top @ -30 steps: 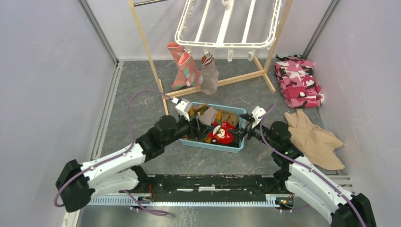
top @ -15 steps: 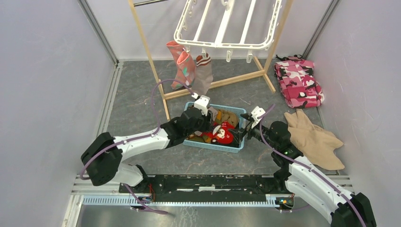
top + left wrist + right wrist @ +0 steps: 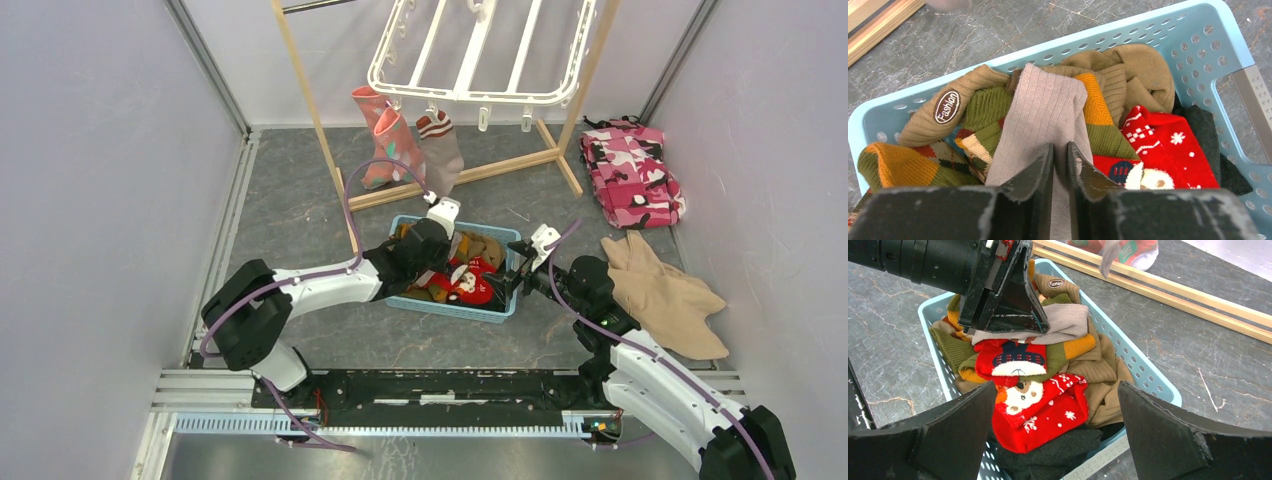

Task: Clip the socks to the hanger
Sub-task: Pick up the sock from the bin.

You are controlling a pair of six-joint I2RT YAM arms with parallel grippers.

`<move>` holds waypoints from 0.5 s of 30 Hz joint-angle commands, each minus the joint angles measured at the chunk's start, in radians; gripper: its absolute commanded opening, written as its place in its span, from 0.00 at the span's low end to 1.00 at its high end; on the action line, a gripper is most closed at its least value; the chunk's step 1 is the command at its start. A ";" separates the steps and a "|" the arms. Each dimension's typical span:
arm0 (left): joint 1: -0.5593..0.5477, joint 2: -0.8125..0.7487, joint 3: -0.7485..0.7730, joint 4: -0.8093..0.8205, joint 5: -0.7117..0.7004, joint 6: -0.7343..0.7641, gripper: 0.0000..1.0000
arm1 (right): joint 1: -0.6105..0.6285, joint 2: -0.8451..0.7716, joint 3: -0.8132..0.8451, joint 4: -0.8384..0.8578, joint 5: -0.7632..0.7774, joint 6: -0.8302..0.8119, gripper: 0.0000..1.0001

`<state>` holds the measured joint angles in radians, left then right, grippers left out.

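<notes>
Grey marbled floor (image 3: 290, 200), pale walls, a wooden stand (image 3: 310, 110) at the back with the white hanger (image 3: 480, 98) slung from it. 3 socks are clipped on its near rim, cuffs up: 2 salmon-pink socks (image 3: 385, 150) and 1 grey-brown sock (image 3: 440, 150) with a striped cuff. The rest are heaped in the blue basket (image 3: 450, 306) on the floor between your arms.

Step in hand: picking the next sock. Your left gripper (image 3: 1060, 150) is down in the basket, jaws narrow, with the grey ribbed sock (image 3: 1043, 105) pinched between them. That sock lies flat on top of the pile, draped over olive, orange and tan knits. Your right gripper (image 3: 1057, 390) hovers at the basket's right end, jaws wide, holding nothing.

Next move, my read: lift straight up and check that only 1 sock comes, since the pile is tangled and a neighbour could ride along. Then carry it to a free clip on the near rim, right of the grey-brown sock. You'll likely need the right gripper to work the clip or feed the cuff in. The fabric looks thin and limp, so it will droop. The red snowflake sock (image 3: 1168, 150) lies just beside it, not yet hung.
</notes>
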<state>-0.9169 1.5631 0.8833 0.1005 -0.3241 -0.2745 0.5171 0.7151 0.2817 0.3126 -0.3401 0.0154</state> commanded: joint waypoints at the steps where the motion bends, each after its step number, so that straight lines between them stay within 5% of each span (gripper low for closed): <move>1: -0.005 -0.014 0.049 -0.004 -0.018 0.059 0.14 | 0.007 0.001 -0.001 0.035 -0.022 0.018 0.98; 4: -0.005 -0.055 0.042 -0.006 0.002 0.070 0.02 | 0.005 0.008 -0.003 0.047 -0.029 0.020 0.98; 15: -0.002 -0.371 -0.016 -0.031 0.190 0.086 0.02 | 0.006 -0.007 0.000 0.088 -0.089 0.034 0.98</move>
<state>-0.9169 1.3148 0.8776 0.0399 -0.2348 -0.2394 0.5171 0.7261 0.2798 0.3328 -0.3904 0.0334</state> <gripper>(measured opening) 0.035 0.979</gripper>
